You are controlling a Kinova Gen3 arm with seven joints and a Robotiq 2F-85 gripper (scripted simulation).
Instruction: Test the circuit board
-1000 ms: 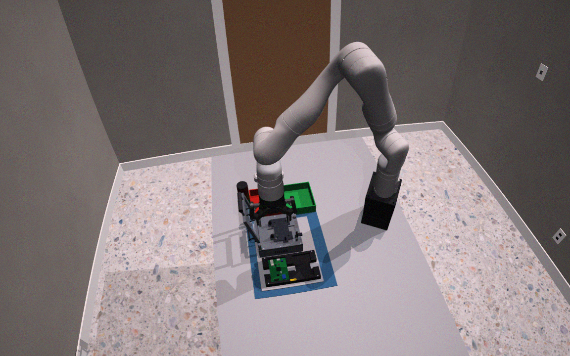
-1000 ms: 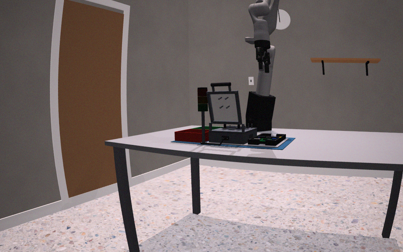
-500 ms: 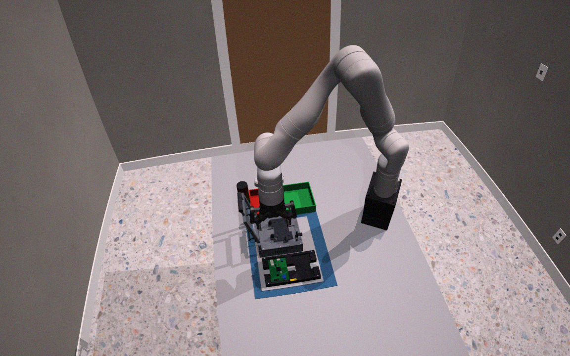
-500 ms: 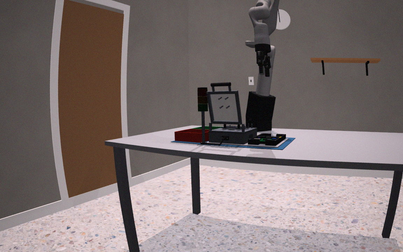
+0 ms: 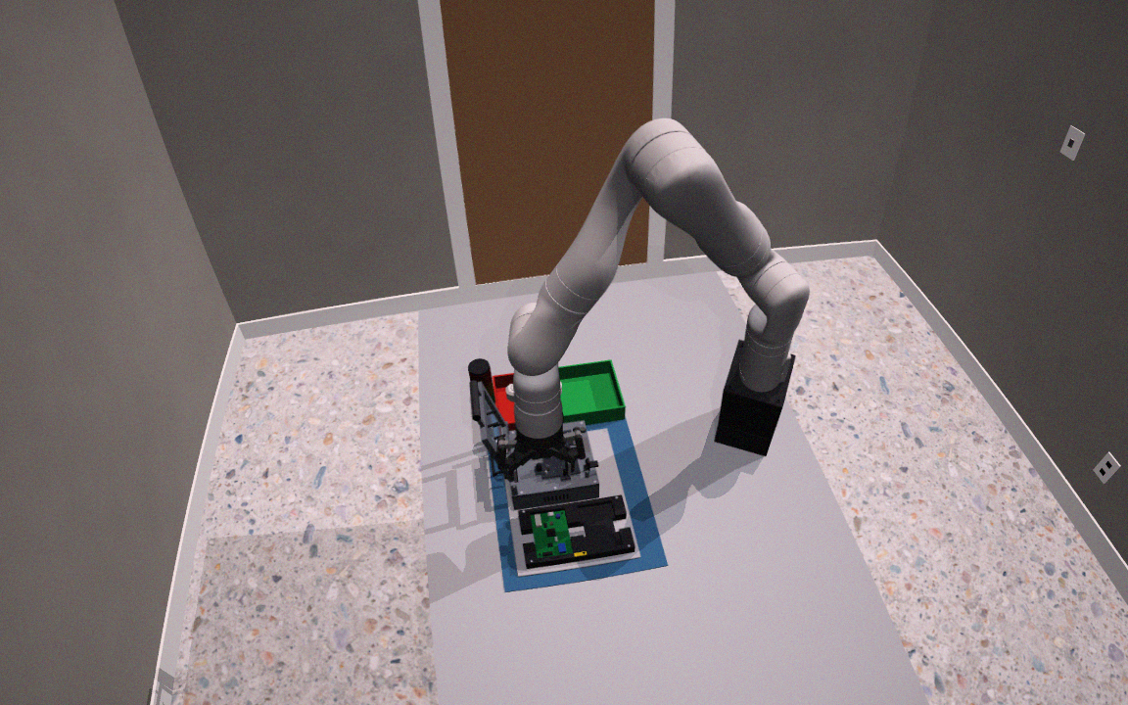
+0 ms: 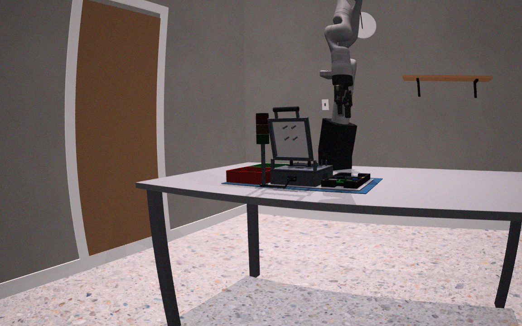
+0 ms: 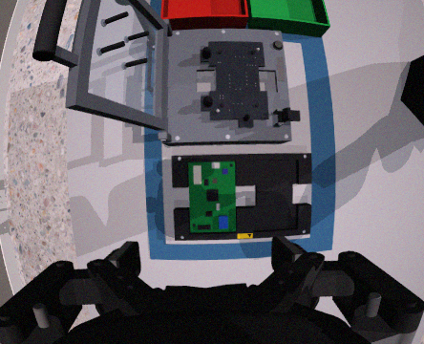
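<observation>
The green circuit board lies component side up in the left part of the black tray. In the wrist view, a small white connector is at its far edge, with a pale block beside it. The tester has an empty nest. The lone black post is at its near edge, the latch hook at right. The lid stands open. The signal light is unlit. My gripper is open and empty, high above the table.
The red bin and green bin stand side by side beyond the tester. The raised lid and its black handle rise on the tester's left in the wrist view. A blue mat lies beneath.
</observation>
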